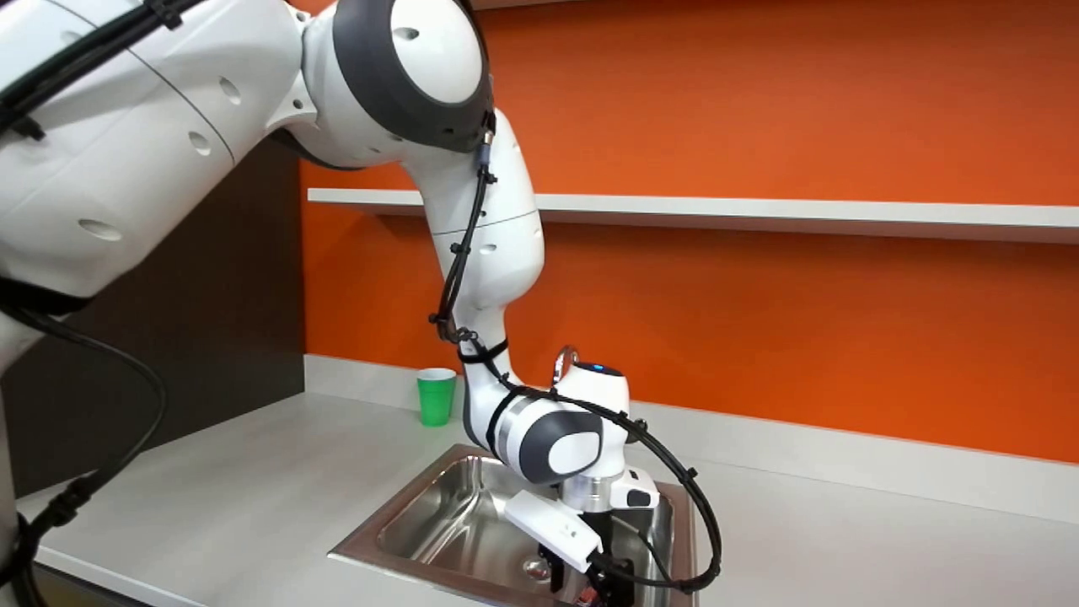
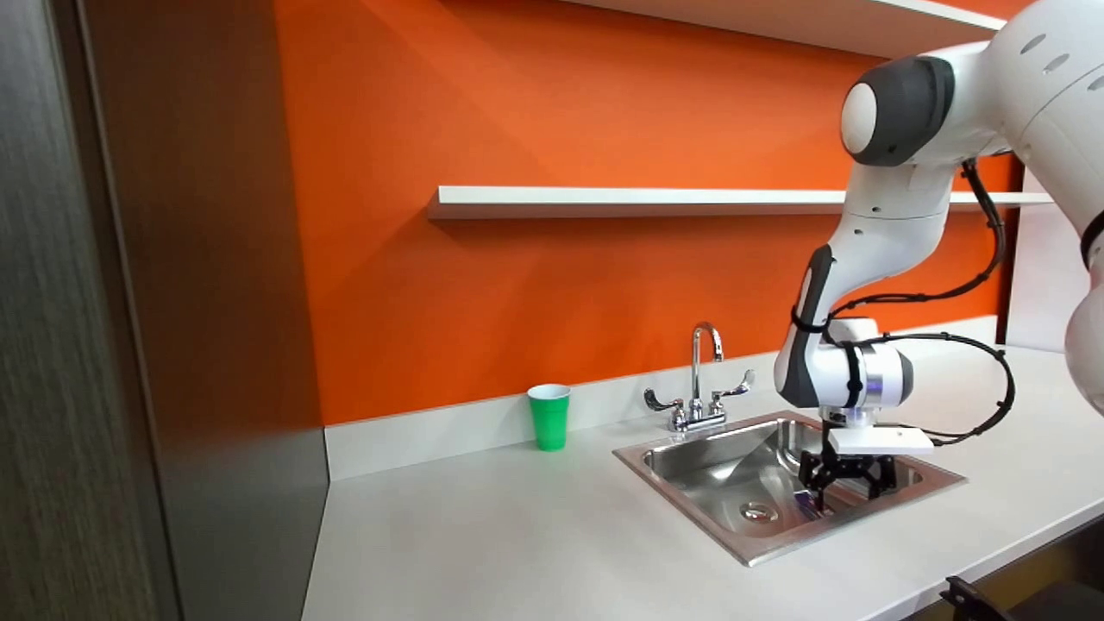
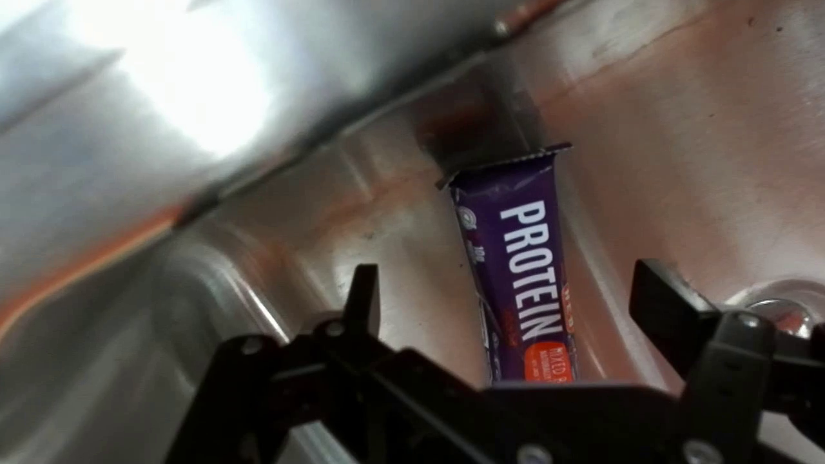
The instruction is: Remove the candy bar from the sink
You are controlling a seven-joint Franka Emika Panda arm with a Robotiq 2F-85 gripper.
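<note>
The candy bar (image 3: pixel 515 251) is a dark purple wrapped bar with white PROTEIN lettering and an orange-red patch. It lies on the floor of the steel sink (image 2: pixel 681 498), close to a side wall; its lower end is hidden behind the gripper in the wrist view. My gripper (image 3: pixel 506 280) is open, with one finger on each side of the bar, apart from it. In an exterior view the gripper (image 2: pixel 849 492) is down inside the basin beside the bar (image 2: pixel 809 504). The sink (image 1: pixel 362 552) also shows in an exterior view, where the gripper (image 1: pixel 587 583) covers most of the bar.
The round drain (image 3: pixel 783 316) lies right of the bar in the wrist view. A chrome two-handle faucet (image 2: pixel 697 405) stands behind the sink. A green cup (image 2: pixel 549 417) stands on the counter near the back wall. A white shelf (image 1: pixel 759 208) runs along the orange wall above.
</note>
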